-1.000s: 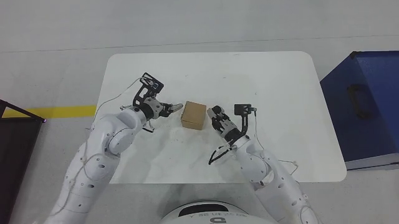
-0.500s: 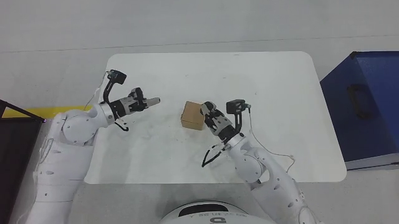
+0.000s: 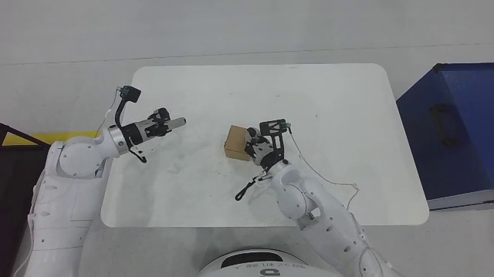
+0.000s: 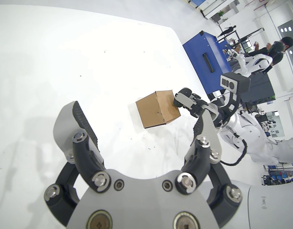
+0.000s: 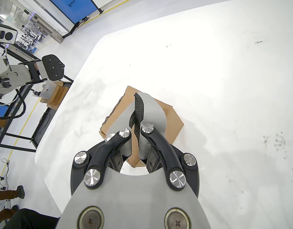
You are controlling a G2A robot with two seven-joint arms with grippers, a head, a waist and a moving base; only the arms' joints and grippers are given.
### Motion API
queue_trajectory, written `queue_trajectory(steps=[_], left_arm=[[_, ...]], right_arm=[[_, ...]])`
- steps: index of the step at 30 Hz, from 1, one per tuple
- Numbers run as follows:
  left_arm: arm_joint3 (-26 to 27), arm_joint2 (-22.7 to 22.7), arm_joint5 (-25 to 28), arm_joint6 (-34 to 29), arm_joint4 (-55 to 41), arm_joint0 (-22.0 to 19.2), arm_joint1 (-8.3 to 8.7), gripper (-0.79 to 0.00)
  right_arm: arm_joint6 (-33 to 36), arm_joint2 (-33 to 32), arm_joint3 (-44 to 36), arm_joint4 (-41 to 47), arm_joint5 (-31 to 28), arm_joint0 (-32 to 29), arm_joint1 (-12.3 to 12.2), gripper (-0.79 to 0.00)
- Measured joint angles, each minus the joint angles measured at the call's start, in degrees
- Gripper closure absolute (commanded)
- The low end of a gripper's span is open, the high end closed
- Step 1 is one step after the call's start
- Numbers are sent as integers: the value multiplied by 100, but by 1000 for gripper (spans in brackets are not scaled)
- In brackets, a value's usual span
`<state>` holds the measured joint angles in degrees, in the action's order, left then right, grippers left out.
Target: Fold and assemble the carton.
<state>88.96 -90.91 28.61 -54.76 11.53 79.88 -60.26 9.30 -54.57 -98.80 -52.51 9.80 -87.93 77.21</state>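
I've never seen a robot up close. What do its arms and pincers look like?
The left arm and right arm are smooth, rounded white shells. The left pincer and right pincer each have two silver fingers with black ribbed pads, on black links with shiny bolts. A thin black cable loops beside the right arm; a small black camera box rides the left wrist.

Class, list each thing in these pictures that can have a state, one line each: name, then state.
carton: folded into a box, visible faces closed, resting on the table.
left gripper: open, empty, apart from the carton.
right gripper: shut, tips at the carton.
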Motion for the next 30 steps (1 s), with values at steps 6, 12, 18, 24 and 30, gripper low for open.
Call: queue_trajectory(steps=[6,12,18,24,30], left_arm=[[0,0,0,0,0,0,0,-785],[0,0,0,0,0,0,0,-785],[0,0,0,0,0,0,0,-785],[0,0,0,0,0,0,0,-785],[0,0,0,0,0,0,0,-785]], right_arm=[[-122,-68,-171,-41,-196,-165,-25,0],[46,-71,-66,3,-74,-25,0,0],[179,-125,-273,-257,12,-122,-27,0],[932,-361,-678,-150,-1389,-516,-209,0],[2166,-450,-390,245,-2623,-348,-323,0]])
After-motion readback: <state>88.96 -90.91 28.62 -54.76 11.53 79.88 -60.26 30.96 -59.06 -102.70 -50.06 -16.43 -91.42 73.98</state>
